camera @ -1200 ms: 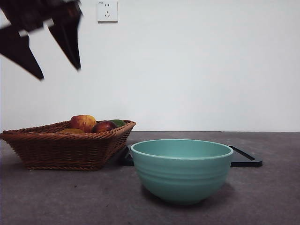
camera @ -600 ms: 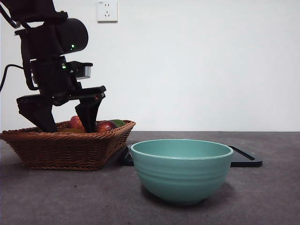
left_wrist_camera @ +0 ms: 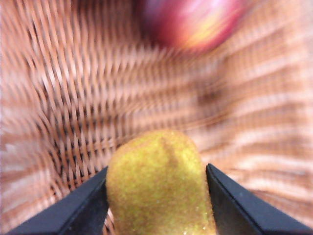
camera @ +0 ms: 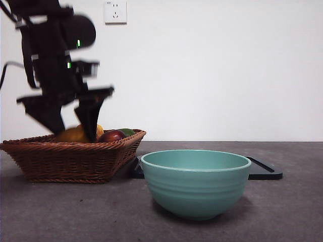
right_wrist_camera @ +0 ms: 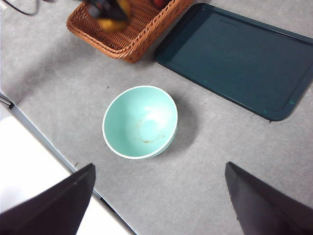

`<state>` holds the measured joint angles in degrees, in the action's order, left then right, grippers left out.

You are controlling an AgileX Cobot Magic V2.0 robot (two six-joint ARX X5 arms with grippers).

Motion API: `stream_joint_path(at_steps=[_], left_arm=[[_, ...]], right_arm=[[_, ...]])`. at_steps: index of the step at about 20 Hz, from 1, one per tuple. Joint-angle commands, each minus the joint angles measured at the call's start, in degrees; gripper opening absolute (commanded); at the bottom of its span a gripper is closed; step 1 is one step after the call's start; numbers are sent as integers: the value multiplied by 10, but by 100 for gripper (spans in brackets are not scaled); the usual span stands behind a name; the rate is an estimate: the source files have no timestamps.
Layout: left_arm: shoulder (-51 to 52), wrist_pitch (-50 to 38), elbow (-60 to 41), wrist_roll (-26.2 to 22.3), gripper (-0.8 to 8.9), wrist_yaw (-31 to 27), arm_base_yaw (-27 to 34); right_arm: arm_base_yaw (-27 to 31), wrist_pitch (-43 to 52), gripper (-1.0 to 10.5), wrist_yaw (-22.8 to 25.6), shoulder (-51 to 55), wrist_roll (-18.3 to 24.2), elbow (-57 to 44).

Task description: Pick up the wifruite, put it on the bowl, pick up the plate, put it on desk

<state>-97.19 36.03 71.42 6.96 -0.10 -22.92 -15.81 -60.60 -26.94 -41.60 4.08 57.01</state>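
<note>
My left gripper (camera: 70, 128) is shut on the golden-brown wifruite (left_wrist_camera: 159, 183) and holds it just above the floor of the woven basket (camera: 70, 160). The fruit shows in the front view (camera: 73, 134) between the two black jaws. The teal bowl (camera: 196, 182) stands empty on the desk (camera: 75, 212), in front and to the right of the basket. It also shows from above in the right wrist view (right_wrist_camera: 140, 122). My right gripper (right_wrist_camera: 159, 196) is open and empty, high above the desk near the bowl.
A dark red fruit (camera: 111, 135) and a green one (camera: 127, 131) lie in the basket. A red-and-yellow apple (left_wrist_camera: 193, 22) lies beyond the held fruit. A dark flat tray (right_wrist_camera: 242, 58) lies behind the bowl, beside the basket (right_wrist_camera: 129, 29).
The left arm came down into the basket, shut on the wifruite, and now lifts it slightly. The bowl and tray have not moved.
</note>
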Motion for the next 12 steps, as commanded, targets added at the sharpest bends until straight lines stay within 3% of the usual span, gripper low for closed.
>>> stream_joint_path(at_steps=[1, 4, 6, 9, 12], left_arm=[[53, 4, 12, 2, 272, 6, -22], [137, 8, 12, 2, 272, 67, -87], [156, 7, 12, 2, 272, 73, -151], [133, 0, 12, 2, 273, 72, -232], [85, -16, 12, 2, 273, 72, -273]], right_arm=[[-3, 6, 425, 0, -3, -5, 12], [-3, 6, 425, 0, -3, -5, 12], [-3, 6, 425, 0, -3, -5, 12], [-3, 5, 425, 0, -3, -5, 12], [-3, 5, 425, 0, -3, -5, 12]])
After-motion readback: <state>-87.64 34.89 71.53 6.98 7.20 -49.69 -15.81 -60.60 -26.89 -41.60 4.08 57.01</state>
